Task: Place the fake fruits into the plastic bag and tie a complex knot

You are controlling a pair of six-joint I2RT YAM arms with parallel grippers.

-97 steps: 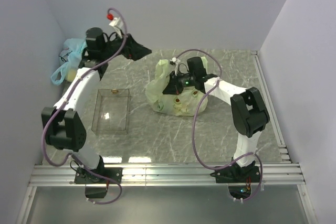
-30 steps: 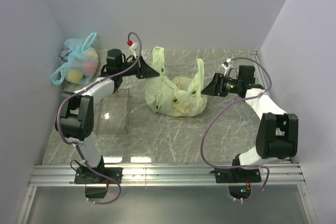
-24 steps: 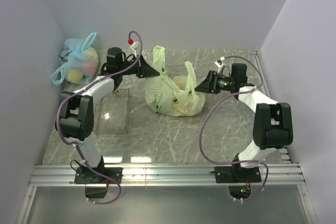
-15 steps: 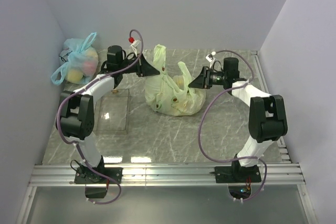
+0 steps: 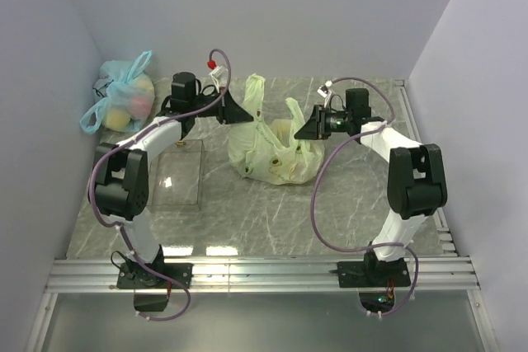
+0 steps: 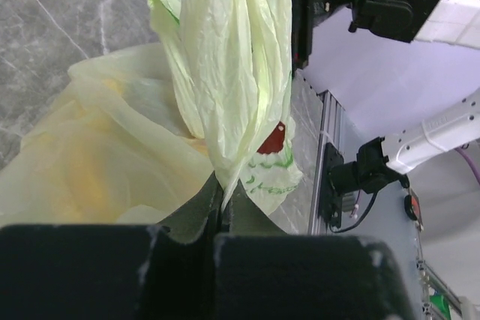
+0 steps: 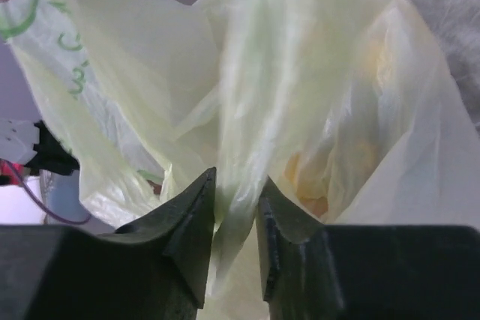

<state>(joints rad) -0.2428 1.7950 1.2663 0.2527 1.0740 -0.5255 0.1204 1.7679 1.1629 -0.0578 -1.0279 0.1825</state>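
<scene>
Two handles (image 5: 254,92) of the plastic bag (image 5: 272,162) are pinched by the clamped left gripper (image 6: 219,219) and the near-closed right gripper (image 7: 236,207); cross them taut, avoiding slack.

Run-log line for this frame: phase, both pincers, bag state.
phase: knot setup | left pincer: shut on left handle | right pincer: closing on right handle | plastic bag: handles raised apart, untied

Overhead looks down; wrist cameras closely share the plastic bag (image 6: 225,73).
</scene>
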